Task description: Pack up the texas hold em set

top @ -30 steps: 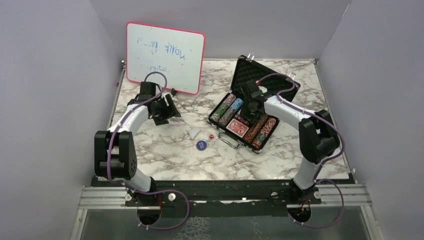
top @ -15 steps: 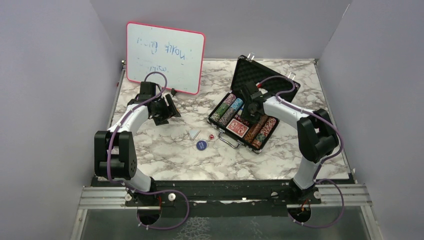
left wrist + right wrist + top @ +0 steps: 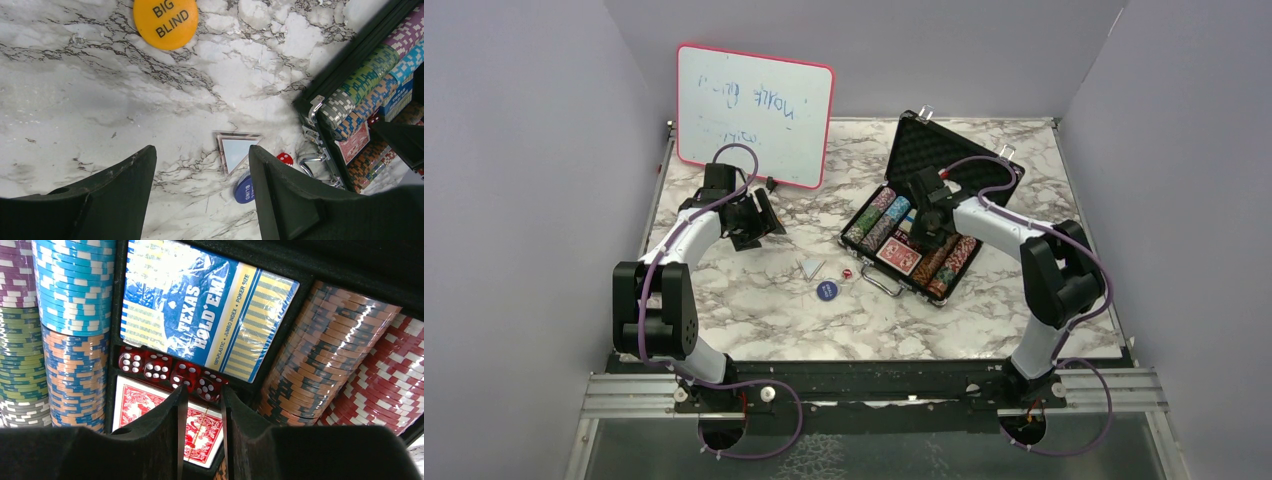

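Observation:
The black case lies open at the back right, with its metal handle toward the front. Striped chip stacks fill both sides of it. A blue Texas Hold'em card box, a row of red dice and red-backed cards fill the middle. My right gripper hangs low over the dice and cards, open by a narrow gap with nothing in it. My left gripper is open above the table. Around it lie the orange Big Blind button, the blue button and a loose red die.
A pink-framed whiteboard leans against the back wall at the left. A small triangular mirror-like piece lies between the left gripper and the case. Grey walls close in the marble table on three sides.
The right gripper's jaws have narrowed a lot while it shifted slightly over the case's middle. The left arm has not moved.

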Controlling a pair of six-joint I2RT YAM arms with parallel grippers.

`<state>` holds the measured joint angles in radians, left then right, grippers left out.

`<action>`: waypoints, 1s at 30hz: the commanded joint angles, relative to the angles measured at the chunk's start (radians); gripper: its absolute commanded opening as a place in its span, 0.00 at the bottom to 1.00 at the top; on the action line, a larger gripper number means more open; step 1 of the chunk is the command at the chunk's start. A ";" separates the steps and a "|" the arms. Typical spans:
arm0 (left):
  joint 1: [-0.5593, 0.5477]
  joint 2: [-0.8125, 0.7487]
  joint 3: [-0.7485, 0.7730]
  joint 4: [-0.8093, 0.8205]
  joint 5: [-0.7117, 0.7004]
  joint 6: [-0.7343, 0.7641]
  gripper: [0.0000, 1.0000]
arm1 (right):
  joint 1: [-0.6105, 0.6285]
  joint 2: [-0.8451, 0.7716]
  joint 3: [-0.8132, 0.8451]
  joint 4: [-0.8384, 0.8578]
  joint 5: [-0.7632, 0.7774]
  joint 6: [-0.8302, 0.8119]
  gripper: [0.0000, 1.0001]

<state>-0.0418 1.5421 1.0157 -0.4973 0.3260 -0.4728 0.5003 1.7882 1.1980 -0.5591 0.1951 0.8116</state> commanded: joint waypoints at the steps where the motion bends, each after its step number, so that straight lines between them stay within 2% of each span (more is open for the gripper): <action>1: -0.004 -0.008 0.008 0.002 -0.013 0.012 0.71 | -0.003 -0.023 -0.025 0.026 -0.006 0.003 0.33; 5: -0.004 -0.006 0.010 0.003 -0.013 0.011 0.71 | -0.003 -0.059 -0.030 0.041 0.007 -0.005 0.49; 8: -0.004 -0.006 0.012 0.004 -0.010 0.011 0.71 | -0.004 -0.084 -0.037 0.049 0.010 -0.004 0.51; 16: -0.004 -0.003 0.016 0.004 -0.009 0.010 0.71 | -0.003 -0.103 -0.064 0.052 0.022 0.025 0.38; 30: -0.005 0.000 0.018 0.003 -0.006 0.009 0.71 | -0.019 -0.083 -0.087 0.067 0.032 0.026 0.27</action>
<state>-0.0418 1.5421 1.0157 -0.4973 0.3260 -0.4728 0.4919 1.7088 1.1255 -0.5140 0.1967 0.8238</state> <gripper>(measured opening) 0.705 0.280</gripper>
